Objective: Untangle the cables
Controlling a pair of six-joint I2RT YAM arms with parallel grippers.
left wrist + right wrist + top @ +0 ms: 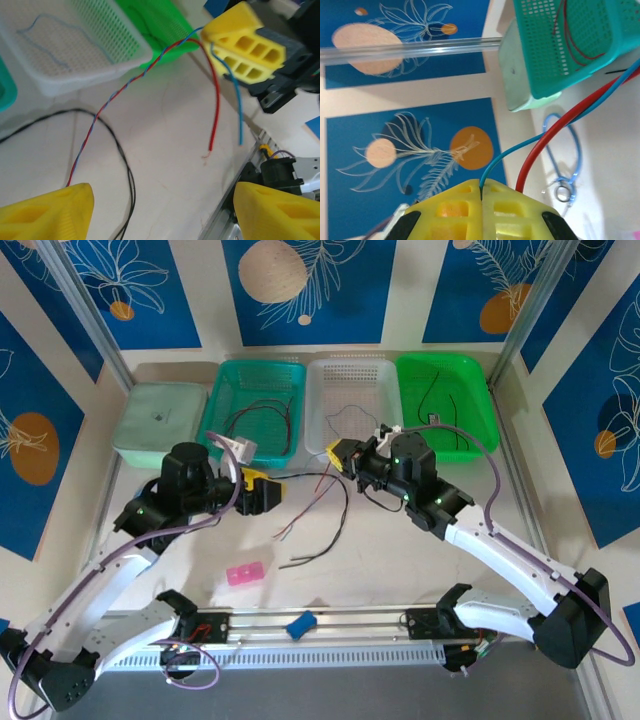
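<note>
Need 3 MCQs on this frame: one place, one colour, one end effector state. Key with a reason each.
1. The white basket stands: A) between the teal basket and the green basket; B) right of the green basket; C) left of the teal basket.
2. The wire clamped by the right end effector is: A) black; B) blue; C) green.
3. The left end effector is: A) shut empty; B) shut on a basket rim; C) open.
Key: 1 A, it is the middle of the row; 2 B, that colour leaves its closed tips; 3 C, its yellow fingers stand wide apart.
</note>
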